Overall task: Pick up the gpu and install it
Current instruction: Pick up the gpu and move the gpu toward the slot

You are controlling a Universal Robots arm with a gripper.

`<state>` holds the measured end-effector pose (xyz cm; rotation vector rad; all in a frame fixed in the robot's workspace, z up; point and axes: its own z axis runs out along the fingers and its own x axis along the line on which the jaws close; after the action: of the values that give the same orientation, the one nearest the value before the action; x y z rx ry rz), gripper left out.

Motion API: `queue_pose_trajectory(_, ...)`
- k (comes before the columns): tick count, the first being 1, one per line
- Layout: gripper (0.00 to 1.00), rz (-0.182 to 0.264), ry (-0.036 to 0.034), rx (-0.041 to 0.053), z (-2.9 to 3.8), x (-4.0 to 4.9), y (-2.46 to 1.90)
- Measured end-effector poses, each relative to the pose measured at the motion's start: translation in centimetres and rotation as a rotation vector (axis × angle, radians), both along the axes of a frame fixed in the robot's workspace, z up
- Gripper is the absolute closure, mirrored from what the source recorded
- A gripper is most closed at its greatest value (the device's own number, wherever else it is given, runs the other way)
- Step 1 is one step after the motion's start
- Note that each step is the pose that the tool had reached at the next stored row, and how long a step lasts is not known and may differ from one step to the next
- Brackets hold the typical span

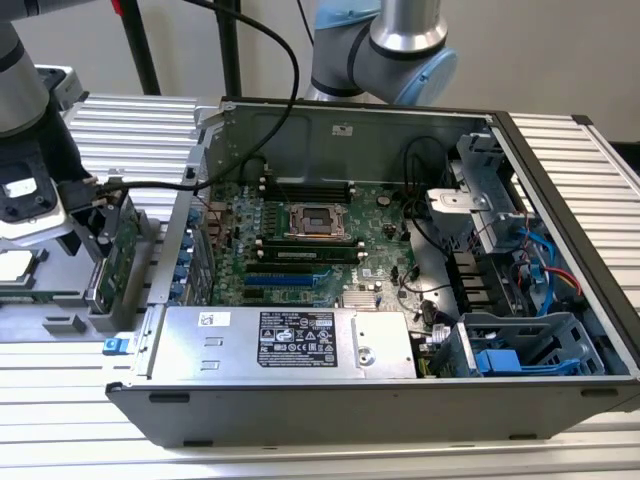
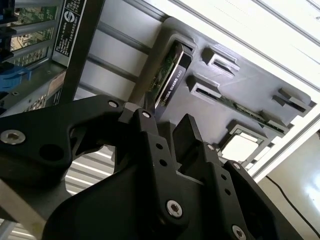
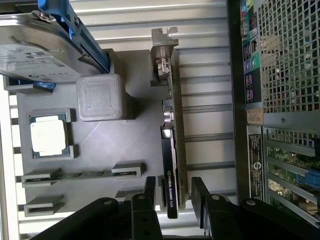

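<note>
On the grey tray atop the ribbed metal table, the hand sits spread apart astride the upright gpu.

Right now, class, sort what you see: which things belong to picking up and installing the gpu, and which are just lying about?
Belong to the job:
gpu, standing on edge in the grey holder
gripper, fingers either side of the gpu
computer case, open

Lying about:
processor chip
memory stick
hard drive
</note>
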<state>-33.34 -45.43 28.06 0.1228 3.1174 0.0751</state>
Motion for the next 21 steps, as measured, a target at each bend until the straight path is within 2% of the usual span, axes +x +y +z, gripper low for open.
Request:
queue_pose_trajectory(4,0.0,0.0,-0.0003,0.0003,-0.07,0.0,0.0)
queue_pose_trajectory(21,0.0,0.0,0.0,0.0,-1.18,0.0,0.0)
